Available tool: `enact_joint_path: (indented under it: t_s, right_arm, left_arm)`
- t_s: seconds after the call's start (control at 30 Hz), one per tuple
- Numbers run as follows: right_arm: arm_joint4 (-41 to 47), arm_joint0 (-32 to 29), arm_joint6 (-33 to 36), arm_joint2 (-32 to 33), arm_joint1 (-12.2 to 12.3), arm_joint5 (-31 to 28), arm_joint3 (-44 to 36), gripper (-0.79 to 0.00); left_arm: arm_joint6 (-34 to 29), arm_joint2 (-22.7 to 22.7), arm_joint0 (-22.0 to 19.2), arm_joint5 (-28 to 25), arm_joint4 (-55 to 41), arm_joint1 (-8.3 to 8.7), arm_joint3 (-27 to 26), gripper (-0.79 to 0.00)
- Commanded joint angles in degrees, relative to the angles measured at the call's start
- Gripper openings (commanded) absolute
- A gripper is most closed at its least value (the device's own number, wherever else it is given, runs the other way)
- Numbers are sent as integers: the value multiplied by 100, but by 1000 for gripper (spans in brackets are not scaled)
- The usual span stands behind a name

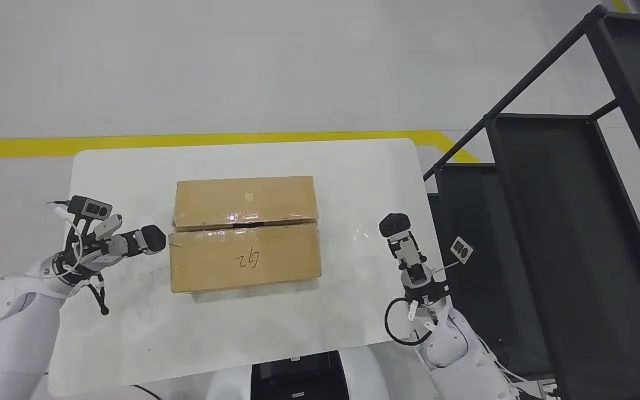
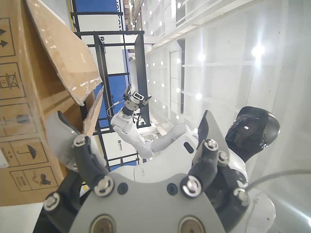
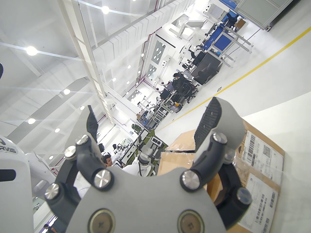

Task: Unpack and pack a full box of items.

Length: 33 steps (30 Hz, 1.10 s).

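Though both arms flank the box [image 1: 245,235], neither holds anything. The left gripper [image 1: 150,239] is spread and empty just beside the box's left end, level with where the flaps [image 1: 245,203] meet. The right gripper [image 1: 394,227], likewise spread, stands well apart on the other side. Farther out, the box sits in the middle of the table [image 1: 360,180], its two flaps folded down but slightly parted. I judge unpacking hardly begun: opening the flaps, emptying and repacking all remain.

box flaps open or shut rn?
Shut, loosely. Box flaps meet along the centre seam from above; the left wrist view shows a slight gap between them.
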Motion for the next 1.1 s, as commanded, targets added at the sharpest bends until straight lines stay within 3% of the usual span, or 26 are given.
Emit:
enact_joint_path:
  t_s: [0.0,0.3,0.43,0.6,0.77,0.93,1.07]
  right_arm:
    - [0,0,0,0,0,0,0,0]
    - [0,0,0,0,0,0,0,0]
    - [450,104,199,-159,-13,497,-282,0]
    - [914,268,1180,-228,34,1458,-541,0]
    - [842,374,2249,16,127,2218,-516,0]
    - [616,469,3024,272,214,2307,-270,0]
    - [521,589,4094,290,299,2310,-99,0]
  left_arm:
    - [0,0,0,0,1,0,0,0]
    - [0,0,0,0,1,0,0,0]
    - [73,0,8,15,39,-2,-34,0]
    - [206,-216,56,-130,787,60,-165,0]
    - [105,-496,99,-240,1317,137,-211,0]
    - [-197,-673,191,62,1142,182,-397,0]
    - [-439,-652,180,303,1093,196,-543,0]
